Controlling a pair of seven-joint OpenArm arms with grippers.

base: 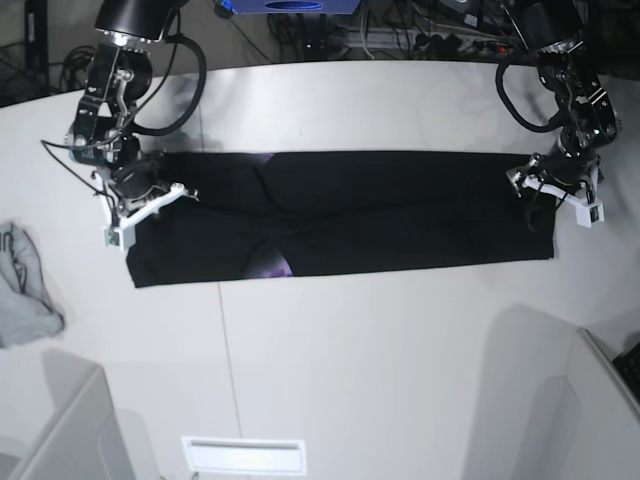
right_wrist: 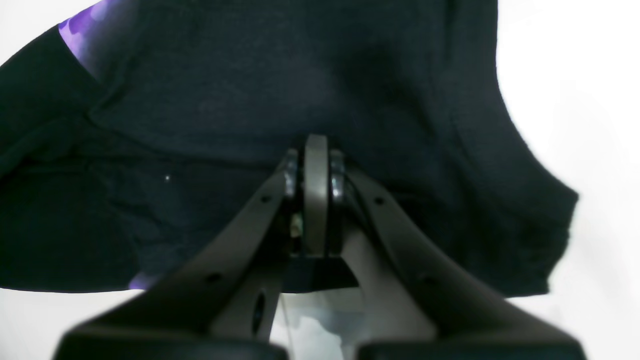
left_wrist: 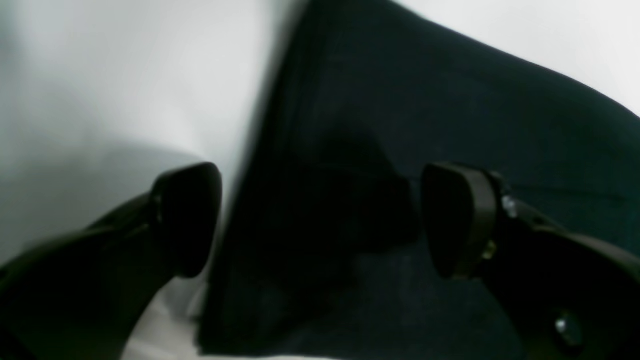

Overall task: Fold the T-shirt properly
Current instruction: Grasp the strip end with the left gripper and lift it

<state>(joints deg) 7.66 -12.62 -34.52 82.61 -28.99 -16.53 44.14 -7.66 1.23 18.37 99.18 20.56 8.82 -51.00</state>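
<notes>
Nearest the base camera, bare white table (base: 350, 380), with a grey cloth (base: 25, 285) crumpled at its left edge, well apart from the action. Beyond that lies the shirt (base: 340, 212), a long black band stretched flat across the table, a sliver of purple print (base: 272, 266) peeping out near its front edge.

At one end, the right gripper (right_wrist: 316, 165) has its jaws pressed tight together; whether cloth is actually pinched between them, I can't tell. At the other end, the left gripper (left_wrist: 320, 220) stands spread wide over the shirt's edge, holding nothing.

This is soft, light, limp cotton. It'll sag and wrinkle if lifted from one point. Best bet looks like pinching both end corners together, through all layers, and carrying them evenly.
</notes>
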